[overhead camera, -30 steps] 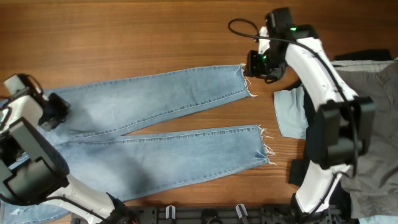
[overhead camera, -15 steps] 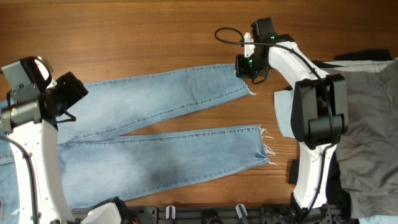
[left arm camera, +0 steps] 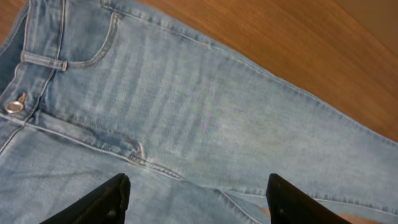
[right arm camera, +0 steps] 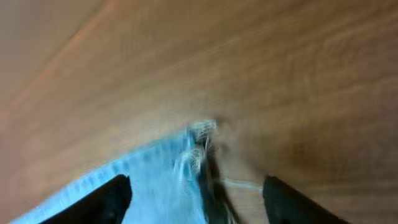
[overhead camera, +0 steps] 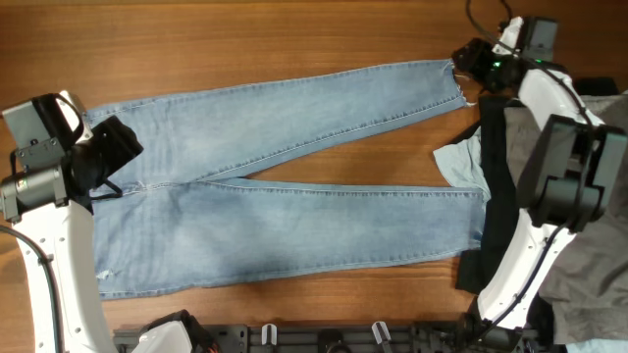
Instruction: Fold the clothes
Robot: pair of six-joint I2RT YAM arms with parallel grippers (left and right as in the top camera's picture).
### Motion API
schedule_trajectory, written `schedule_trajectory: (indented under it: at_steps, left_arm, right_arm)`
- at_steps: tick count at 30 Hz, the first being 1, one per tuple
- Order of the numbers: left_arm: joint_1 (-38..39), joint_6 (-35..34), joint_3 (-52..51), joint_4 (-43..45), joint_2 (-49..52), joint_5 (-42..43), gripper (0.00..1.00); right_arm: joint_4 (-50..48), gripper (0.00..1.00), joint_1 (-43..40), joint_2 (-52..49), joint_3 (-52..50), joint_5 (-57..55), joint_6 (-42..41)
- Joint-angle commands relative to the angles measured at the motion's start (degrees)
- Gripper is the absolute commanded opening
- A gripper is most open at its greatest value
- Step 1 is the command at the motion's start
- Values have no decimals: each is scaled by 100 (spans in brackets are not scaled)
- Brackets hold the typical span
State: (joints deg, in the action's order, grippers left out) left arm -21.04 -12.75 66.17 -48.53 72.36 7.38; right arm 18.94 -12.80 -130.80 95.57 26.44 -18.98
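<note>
- Bench (overhead camera: 245, 39): brown wood grain; carries all items listed.
- Jeans (overhead camera: 294, 216): light-blue denim, spread flat across the middle of the bench. Waist at the left end, legs running right in a narrow V. Upper leg slants up to a frayed hem (overhead camera: 454, 78) near the top right. Lower leg lies almost level, its end lying just left of the right arm.
- Grey garment (overhead camera: 601, 267): heaped at the right edge of the bench, partly behind the right arm, apart from the jeans.
- Pale blue cloth (overhead camera: 456, 162): small piece between the two hems, just beside the right arm.
- Left pincer (left arm camera: 198, 196): fingers spread wide, gripping nothing; hangs over the hip area of the jeans, close to the seam below the front pocket (left arm camera: 93, 43).
- Right pincer (right arm camera: 196, 193): fingers spread wide, closed on nothing; sits at the upper leg's hem, frayed threads showing between the fingertips. View blurred.
- Waist button (left arm camera: 13, 106): metal, at the left edge of the left wrist view.
</note>
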Motion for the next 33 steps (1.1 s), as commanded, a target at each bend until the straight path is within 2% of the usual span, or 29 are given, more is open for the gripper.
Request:
schedule_trajectory:
  at_steps: [1, 2, 4, 6, 7, 9, 11, 13, 17, 21, 26, 31, 33]
  left_arm:
    - [4, 33, 103, -240, -68, -372, 72]
    - [-44, 33, 103, -304, -68, -459, 72]
    - [-269, -35, 103, -568, -68, -573, 58]
    - [-575, -317, 103, -874, -68, -748, 55]
    - [-1075, -525, 103, -1248, -68, -839, 45]
    - [-1696, -1036, 90, -1635, -59, -1215, 44]
    - [-2321, -1086, 28, -1777, -44, -1283, 46]
    - [-3305, -1038, -120, -1810, -4, -1281, 46]
    - [-4507, -892, -452, -1554, 439, -1128, 36]
    - [-5010, -688, -732, -859, 1102, -774, 38]
    - [-5209, -85, -734, -258, 2273, -573, 57]
    - [-5209, 81, -734, 376, 3161, -221, 57]
    - [-5204, 155, -734, 527, 3405, -225, 52]
  right_arm:
    - [382, 77, 170, 551, 125, 560, 756]
    - [621, 78, 210, 807, 125, 560, 852]
    - [1250, 77, 387, 1405, 125, 557, 935]
    - [1663, 75, 581, 1757, 125, 507, 1036]
    - [2044, 74, 879, 2020, 125, 498, 1045]
    - [2330, 74, 1185, 2122, 125, 496, 1045]
    - [2533, 74, 1447, 2129, 122, 494, 999]
    - [2706, 74, 1716, 2127, 122, 494, 990]
    - [3069, 74, 1930, 2127, 122, 492, 920]
    - [3436, 73, 1932, 2127, 118, 151, 835]
    - [3812, 76, 1930, 2127, 116, -138, 839]
    - [3985, 77, 1928, 2127, 116, -426, 833]
    - [4013, 77, 1926, 2127, 116, -549, 815]
